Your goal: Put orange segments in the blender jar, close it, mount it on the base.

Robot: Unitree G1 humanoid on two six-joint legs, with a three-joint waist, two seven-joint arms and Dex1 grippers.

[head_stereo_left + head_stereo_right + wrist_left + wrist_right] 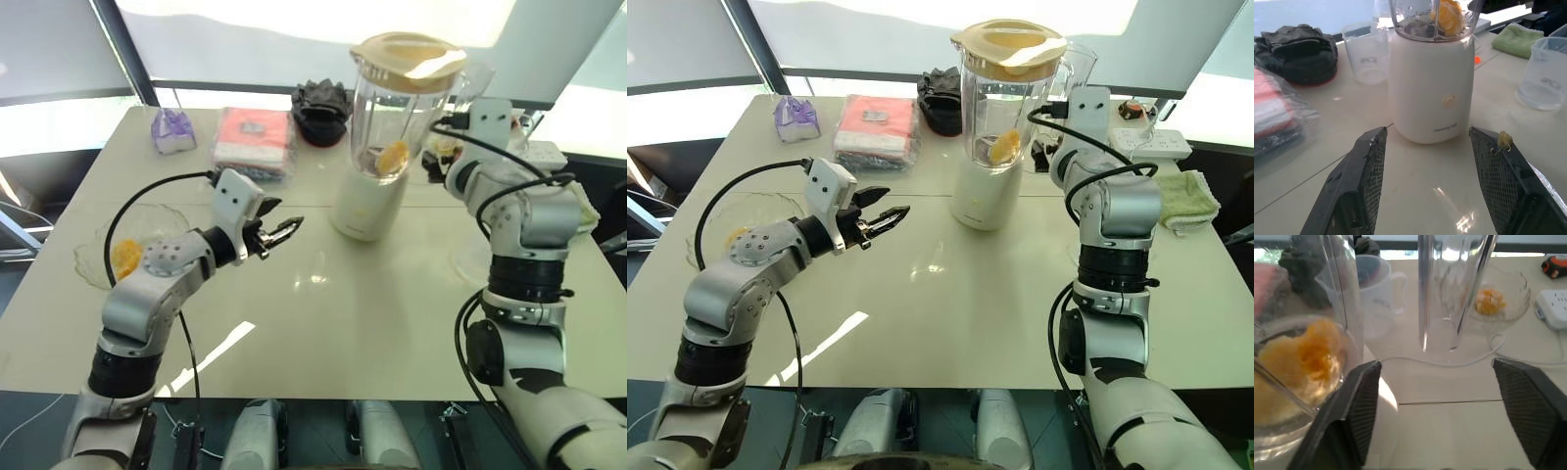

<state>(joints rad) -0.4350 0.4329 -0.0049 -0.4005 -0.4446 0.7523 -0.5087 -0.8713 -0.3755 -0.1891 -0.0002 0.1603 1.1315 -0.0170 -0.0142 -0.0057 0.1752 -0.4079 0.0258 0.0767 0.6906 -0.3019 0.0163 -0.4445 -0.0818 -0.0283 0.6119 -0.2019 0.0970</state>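
The clear blender jar (402, 108) stands upright on its white base (367, 206) at the back middle of the table, with the cream lid (407, 54) on top. Orange segments (394, 157) lie inside at the bottom of the jar. My left gripper (279, 233) hovers open above the table, left of the base and pointing at it, holding nothing. A scrap of orange pulp (1504, 139) sticks to one fingertip. My right gripper (1436, 362) is open close beside the jar's right side, not touching it, with the orange segments (1308, 357) near one finger.
A glass bowl (93, 245) holding an orange segment (125, 257) sits at the left edge. A second glass bowl (1498, 298), measuring cups (1366, 54), a power strip (1151, 144) and a green cloth (1187, 196) crowd the right back. A pink package (255, 142) and a black object (321, 108) lie behind.
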